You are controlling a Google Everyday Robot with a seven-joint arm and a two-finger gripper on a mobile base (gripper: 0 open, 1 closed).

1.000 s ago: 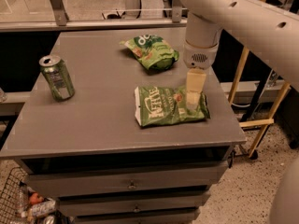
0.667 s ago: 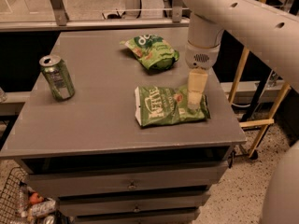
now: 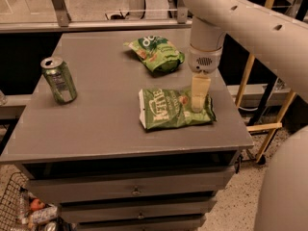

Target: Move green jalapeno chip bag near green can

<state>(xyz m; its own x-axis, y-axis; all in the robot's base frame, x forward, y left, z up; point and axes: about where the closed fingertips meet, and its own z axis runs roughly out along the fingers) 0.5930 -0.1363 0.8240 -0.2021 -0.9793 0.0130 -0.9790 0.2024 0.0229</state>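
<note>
The green jalapeno chip bag (image 3: 171,109) lies flat on the grey table's right front part, its white block lettering facing up. The green can (image 3: 58,80) stands at the table's left side, well apart from the bag. My gripper (image 3: 198,104) hangs straight down from the white arm and its pale fingers touch the bag's right end, near the small red mark.
A smaller bunched green bag (image 3: 156,54) with a round logo lies at the back, just behind my gripper. The grey table (image 3: 96,129) has drawers below. A wire basket (image 3: 19,211) with items sits on the floor at the lower left. Wooden legs (image 3: 269,129) stand to the right.
The view has not shifted. My gripper stays over the bag's right end and seems a touch lower. The bag and can have not moved.
</note>
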